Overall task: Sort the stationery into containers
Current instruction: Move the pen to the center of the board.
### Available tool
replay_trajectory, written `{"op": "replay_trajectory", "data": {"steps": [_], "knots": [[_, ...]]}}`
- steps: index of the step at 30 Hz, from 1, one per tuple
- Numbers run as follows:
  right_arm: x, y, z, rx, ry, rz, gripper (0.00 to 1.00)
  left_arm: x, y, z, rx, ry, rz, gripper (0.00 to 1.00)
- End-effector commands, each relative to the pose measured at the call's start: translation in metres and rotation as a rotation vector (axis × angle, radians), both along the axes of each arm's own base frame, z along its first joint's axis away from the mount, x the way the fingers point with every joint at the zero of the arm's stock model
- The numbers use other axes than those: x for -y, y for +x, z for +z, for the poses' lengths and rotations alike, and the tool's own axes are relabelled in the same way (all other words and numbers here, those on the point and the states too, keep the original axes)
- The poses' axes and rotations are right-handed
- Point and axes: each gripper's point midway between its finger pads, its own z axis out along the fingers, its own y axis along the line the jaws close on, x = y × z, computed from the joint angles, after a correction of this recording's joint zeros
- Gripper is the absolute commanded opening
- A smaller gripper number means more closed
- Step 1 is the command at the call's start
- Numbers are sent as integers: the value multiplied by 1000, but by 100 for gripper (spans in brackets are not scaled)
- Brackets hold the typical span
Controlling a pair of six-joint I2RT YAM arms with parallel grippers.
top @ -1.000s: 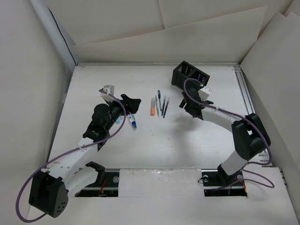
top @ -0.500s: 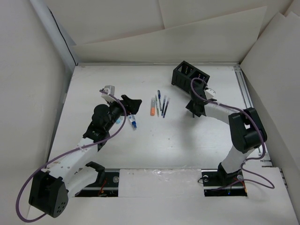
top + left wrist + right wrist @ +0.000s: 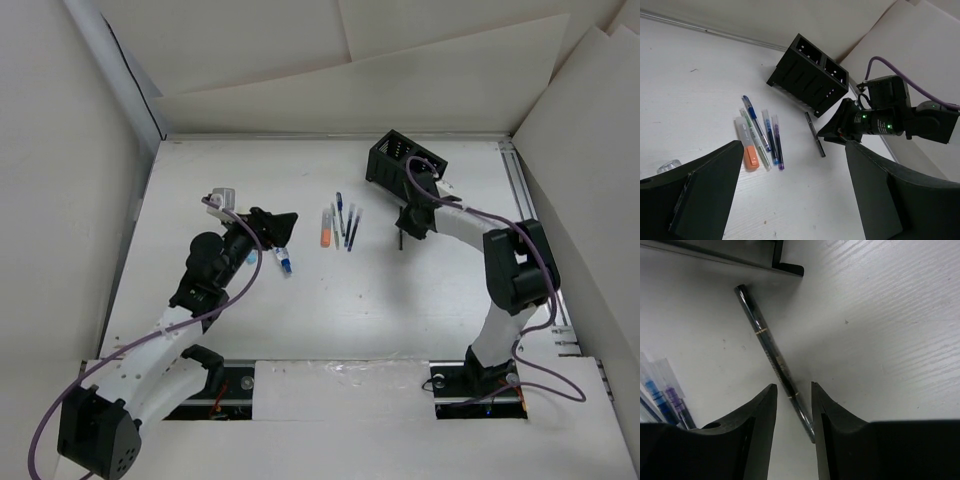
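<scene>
The right wrist view shows what the top view barely resolves: the right gripper [image 3: 793,390] has its jaws narrowly parted astride the near end of a dark pen [image 3: 771,352]. The pen lies flat on the table [image 3: 890,315], just beside a corner of the black organiser [image 3: 788,270]. The left wrist view shows the left gripper [image 3: 800,197] with its jaws wide, and the other pens [image 3: 769,140] grouped left of the organiser.

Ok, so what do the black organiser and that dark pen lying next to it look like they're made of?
The black organiser looks like moulded plastic with a matt finish: its walls are uniformly black with neatly cut slots and little shine. The dark pen looks like glossy plastic, possibly lacquered metal: a bright highlight runs along its barrel, and its thin gold-coloured rings may be metal or paint.
</scene>
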Motion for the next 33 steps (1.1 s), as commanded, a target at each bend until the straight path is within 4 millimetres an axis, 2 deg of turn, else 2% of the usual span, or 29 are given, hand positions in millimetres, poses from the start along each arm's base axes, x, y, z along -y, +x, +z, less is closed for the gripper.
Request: {"op": "replay_trajectory", "data": {"steps": [1, 4, 8, 9, 10, 12, 17, 18, 21, 24, 25, 26, 29, 31, 32, 33], "knots": [[-5, -1, 3, -51, -23, 60, 39, 0, -1, 12, 49, -31, 3, 80], [-11, -3, -1, -92, -41, 101, 39, 0, -4, 15, 59, -35, -8, 80], [-17, -9, -10, -149, -70, 140, 29, 2, -7, 18, 67, -39, -17, 80], [-23, -9, -7, -145, -69, 152, 29, 5, -9, 18, 67, -39, -26, 80], [-29, -14, -12, -163, -77, 170, 29, 2, -9, 21, 75, -44, -13, 80], [-30, -15, -11, -159, -90, 172, 29, 2, -9, 21, 75, -44, -13, 80], [-43, -26, -21, -186, -32, 205, 5, 2, -10, 24, 83, -48, -13, 80], [-44, -34, -29, -202, -38, 217, 3, 2, -10, 24, 83, -48, -13, 80], [-60, -51, -33, -192, -23, 235, 0, 2, -10, 19, 75, -44, -13, 80], [-66, -73, -33, -178, -29, 237, 0, 2, -10, 20, 70, -52, -13, 80], [-71, -90, -39, -194, -34, 262, 0, 3, -9, 17, 62, -48, -13, 80], [-76, -94, -31, -170, -13, 258, 0, 3, -9, 17, 62, -48, -13, 80], [-82, -117, -31, -167, -15, 289, 6, 5, -9, 14, 54, -44, -22, 80], [-83, -124, -31, -156, -37, 295, 18, 5, -9, 16, 62, -47, -22, 80], [-79, -126, -34, -160, -50, 290, 28, 5, -9, 16, 62, -47, -22, 80], [-80, -125, -30, -138, -66, 292, 47, 6, -8, 13, 54, -43, -31, 80]]}}
